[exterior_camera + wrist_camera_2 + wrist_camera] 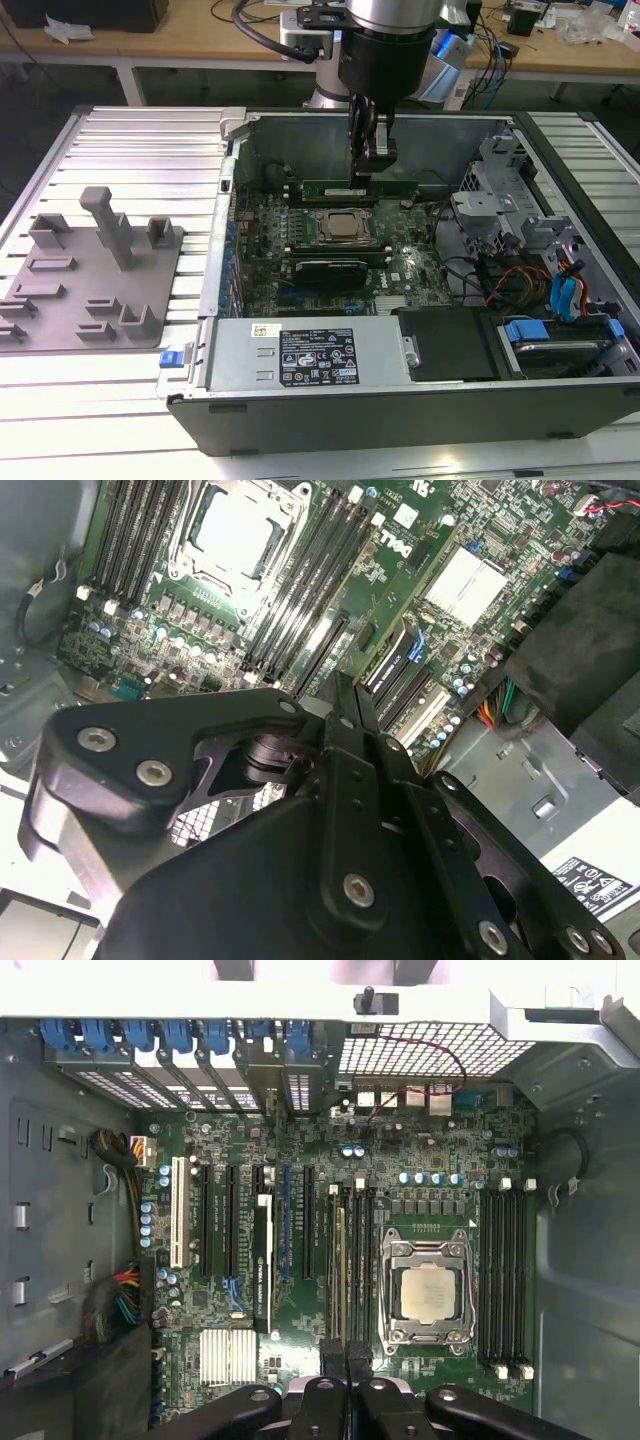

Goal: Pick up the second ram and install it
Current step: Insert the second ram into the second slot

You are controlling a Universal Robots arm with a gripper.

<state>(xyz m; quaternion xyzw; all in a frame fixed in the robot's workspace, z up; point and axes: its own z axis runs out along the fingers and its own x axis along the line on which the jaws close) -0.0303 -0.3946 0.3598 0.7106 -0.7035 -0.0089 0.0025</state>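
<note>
Here the gripper (372,172) reaches down into the open computer case (400,415), its jaws drawn tight together on the top edge of the second ram (340,188). The green stick lies level and lengthwise over the memory slots between the CPU socket (343,226) and the graphics card, on the side nearer the silver power supply (300,355). In the first wrist view the closed gripper (346,1355) sits over the slot bank beside the socket (427,1293), and the ram (339,1260) shows edge-on as a thin line running along those slots. Whether it is fully seated I cannot tell. A grey parts fixture (100,270) stands on the slatted table (150,140) at the exterior view's left, well apart from the case.
</note>
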